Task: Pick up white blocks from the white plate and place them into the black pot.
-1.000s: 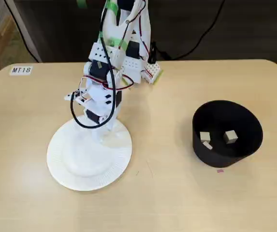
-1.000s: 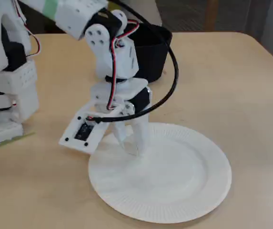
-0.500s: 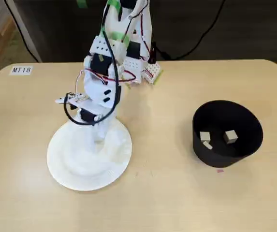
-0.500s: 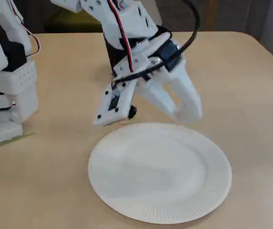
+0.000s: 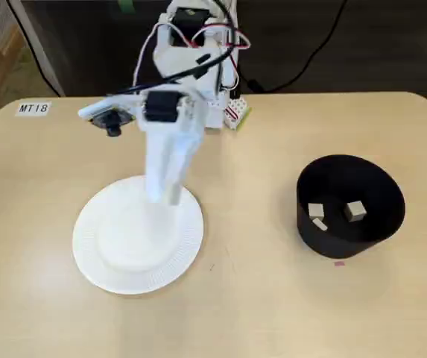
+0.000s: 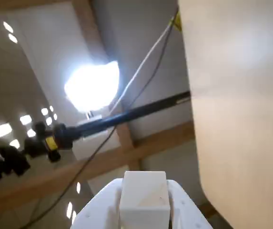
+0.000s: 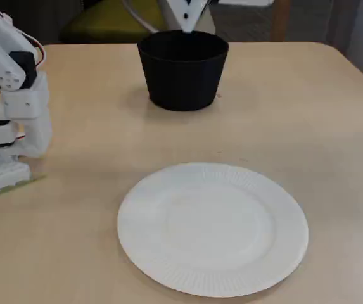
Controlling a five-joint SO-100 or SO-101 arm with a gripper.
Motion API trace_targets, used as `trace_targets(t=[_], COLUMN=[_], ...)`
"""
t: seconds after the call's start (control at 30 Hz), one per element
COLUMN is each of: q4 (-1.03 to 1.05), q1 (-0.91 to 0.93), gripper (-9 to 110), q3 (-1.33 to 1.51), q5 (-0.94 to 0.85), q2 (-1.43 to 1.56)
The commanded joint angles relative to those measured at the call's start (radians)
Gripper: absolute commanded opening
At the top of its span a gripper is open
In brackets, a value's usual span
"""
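We see the pincer (image 6: 144, 200) clamped on one white block (image 6: 144, 193), raised above the white plate (image 5: 116, 257). Three more white blocks (image 5: 355, 211) lie inside the black pot (image 5: 349, 179), well apart from the plate on the tabletop (image 5: 258, 298).

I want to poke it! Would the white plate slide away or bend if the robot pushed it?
The white plate looks thin and empty, so it is probably light and would likely slide on the smooth table. Its ribbed rim may flex if pinched.
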Motion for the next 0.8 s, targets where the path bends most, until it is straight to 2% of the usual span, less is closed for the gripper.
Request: trace_targets(t=[0.0, 0.43, 0.77], q4=[-0.092, -0.417, -0.476], q1=[-0.161, -0.565, -0.681], gripper=[-2, -2, -2], q3=[0.074, 0.713, 0.706], q5=[-0.031, -0.104, -0.215], q2=[0.11, 0.448, 0.273])
